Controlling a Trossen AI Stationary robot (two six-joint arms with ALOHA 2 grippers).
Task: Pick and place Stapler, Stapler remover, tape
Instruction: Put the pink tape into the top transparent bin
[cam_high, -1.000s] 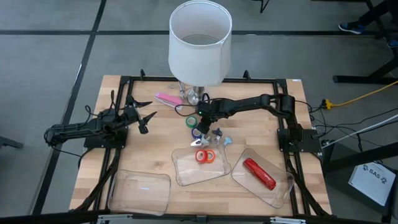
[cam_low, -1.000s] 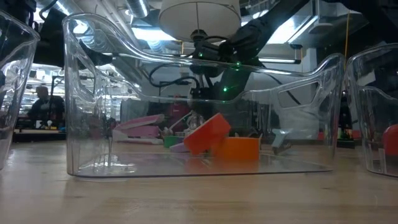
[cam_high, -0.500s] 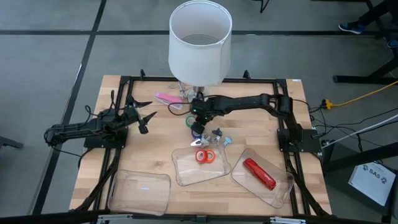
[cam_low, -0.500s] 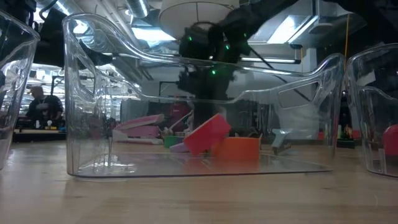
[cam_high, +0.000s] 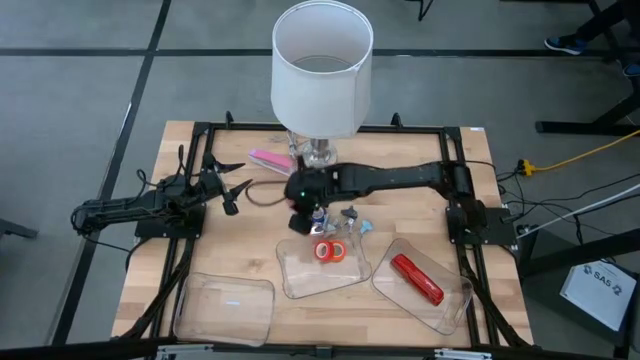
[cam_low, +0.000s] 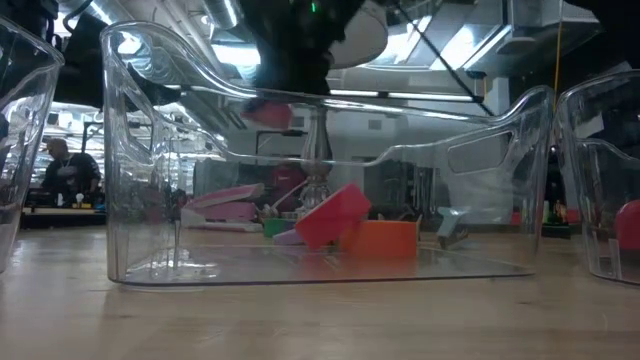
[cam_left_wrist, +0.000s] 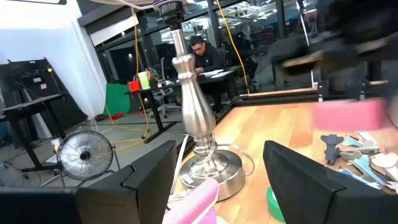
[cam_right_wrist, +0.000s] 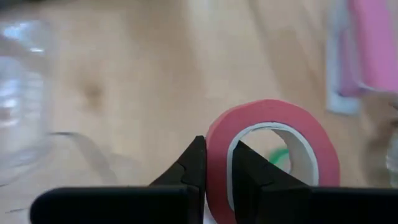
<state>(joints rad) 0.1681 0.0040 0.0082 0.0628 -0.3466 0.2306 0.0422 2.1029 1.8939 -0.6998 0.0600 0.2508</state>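
My right gripper (cam_high: 300, 205) hangs above the table's middle, in front of the lamp base, shut on a pink tape roll (cam_right_wrist: 273, 155), which also shows blurred in the low view (cam_low: 268, 112). Red and orange tape rolls (cam_high: 330, 250) lie in the middle clear tray (cam_high: 300, 275). A red stapler (cam_high: 416, 278) lies in the right tray. A pink stapler (cam_high: 268, 159) rests flat on the table by the lamp. Staple removers (cam_high: 352, 218) lie on the wood beside my right gripper. My left gripper (cam_high: 238, 190) waits open at the table's left. My right gripper pinches the pink roll's wall (cam_right_wrist: 217, 163), one finger inside the ring and one outside it. The fingers slant down from the table's right side. The roll is lifted clear of the table, standing on edge in the hold with its hole facing the wrist camera.
A lamp with a white shade (cam_high: 320, 70) stands at the far middle, its metal base (cam_left_wrist: 205, 165) close behind my right gripper. A green tape roll (cam_left_wrist: 271, 200) lies near that base. An empty clear tray (cam_high: 225, 305) sits at the near left.
My right gripper has risen well above the table and swung toward the table's left edge, tipping less steeply downward. The pink tape roll has gone up with it and hangs clear of the wood.
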